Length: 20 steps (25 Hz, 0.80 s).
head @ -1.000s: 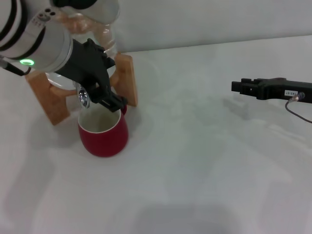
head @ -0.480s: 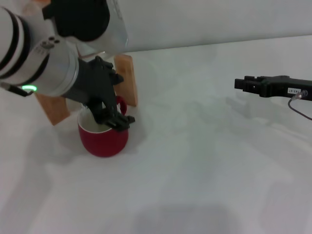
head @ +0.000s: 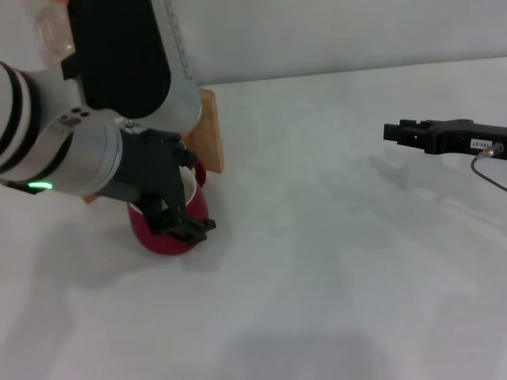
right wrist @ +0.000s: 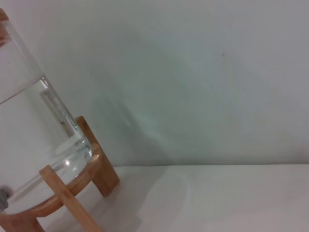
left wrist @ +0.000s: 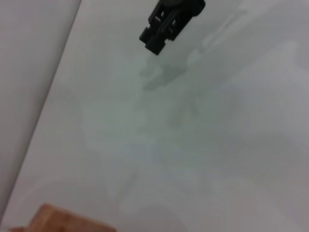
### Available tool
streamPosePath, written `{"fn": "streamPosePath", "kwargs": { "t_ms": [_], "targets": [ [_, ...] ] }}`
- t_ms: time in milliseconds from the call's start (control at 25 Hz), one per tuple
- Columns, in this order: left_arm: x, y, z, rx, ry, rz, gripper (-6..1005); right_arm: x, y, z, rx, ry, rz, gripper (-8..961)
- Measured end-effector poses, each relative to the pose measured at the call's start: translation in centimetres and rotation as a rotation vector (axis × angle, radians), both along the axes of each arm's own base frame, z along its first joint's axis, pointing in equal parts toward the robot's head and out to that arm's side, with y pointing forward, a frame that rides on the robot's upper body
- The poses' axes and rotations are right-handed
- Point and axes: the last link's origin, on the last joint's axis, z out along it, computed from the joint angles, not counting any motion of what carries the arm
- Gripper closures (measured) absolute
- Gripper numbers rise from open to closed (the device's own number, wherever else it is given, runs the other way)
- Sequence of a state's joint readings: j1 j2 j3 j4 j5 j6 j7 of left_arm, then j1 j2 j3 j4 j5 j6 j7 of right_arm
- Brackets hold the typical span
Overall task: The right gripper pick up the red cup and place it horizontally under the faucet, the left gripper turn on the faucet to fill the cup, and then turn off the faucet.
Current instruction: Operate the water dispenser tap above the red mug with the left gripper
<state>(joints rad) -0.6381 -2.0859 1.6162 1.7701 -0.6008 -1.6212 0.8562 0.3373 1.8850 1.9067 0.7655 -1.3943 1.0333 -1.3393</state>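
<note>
The black-clawed left gripper (head: 184,224), grip unreadable, hides most of the squat glossy red cup (head: 162,237) beside the wooden stand (head: 210,131); the black right gripper (head: 396,131), fingers indiscernible, hovers well apart

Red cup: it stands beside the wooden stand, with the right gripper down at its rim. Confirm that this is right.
Not quite. The red cup does stand beside the wooden stand, but the gripper at its rim is the left gripper. The right gripper is far off on the robot's right, over the table. The head view shows this.
</note>
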Motion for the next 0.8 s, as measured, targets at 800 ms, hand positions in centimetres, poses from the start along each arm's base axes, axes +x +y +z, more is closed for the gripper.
{"fn": "streamPosePath", "kwargs": {
  "t_ms": [800],
  "targets": [
    [-2.2,-0.1,1.4,0.083,0.119,0.029,123,0.0,-0.1,0.1,-0.005,0.008,0.006,551]
  ]
}}
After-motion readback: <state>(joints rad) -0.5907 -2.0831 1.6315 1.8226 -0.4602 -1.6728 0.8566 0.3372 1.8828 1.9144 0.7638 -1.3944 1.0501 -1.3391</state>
